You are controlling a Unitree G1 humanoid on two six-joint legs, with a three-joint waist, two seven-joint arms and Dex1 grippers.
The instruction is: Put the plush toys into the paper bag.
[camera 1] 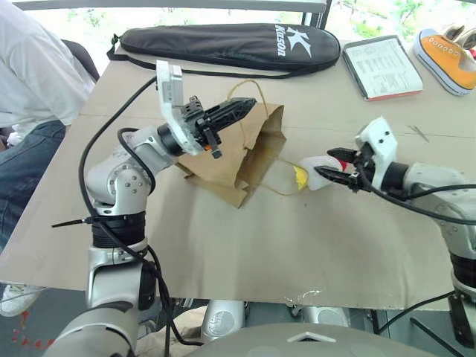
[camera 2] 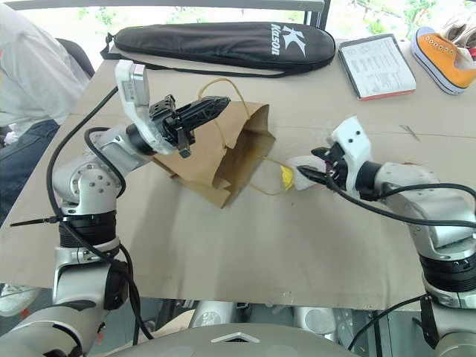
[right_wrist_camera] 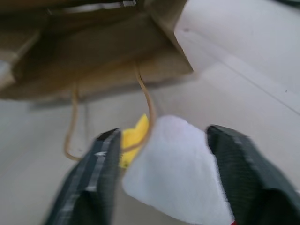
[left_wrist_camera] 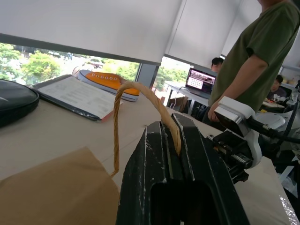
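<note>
Left gripper (camera 1: 242, 110) pinches the paper bag's (camera 1: 249, 152) twine handle (left_wrist_camera: 140, 93); right gripper (right_wrist_camera: 164, 168) gapes around the white plush toy (right_wrist_camera: 176, 164), which may snag the lower handle loop (right_wrist_camera: 145, 103).

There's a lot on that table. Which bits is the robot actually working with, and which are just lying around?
In use:
paper bag, its handle pinched by the left gripper
white plush toy, between the open fingers of the right gripper

Just lying about:
black racket case
clipboard
orange sneaker
</note>
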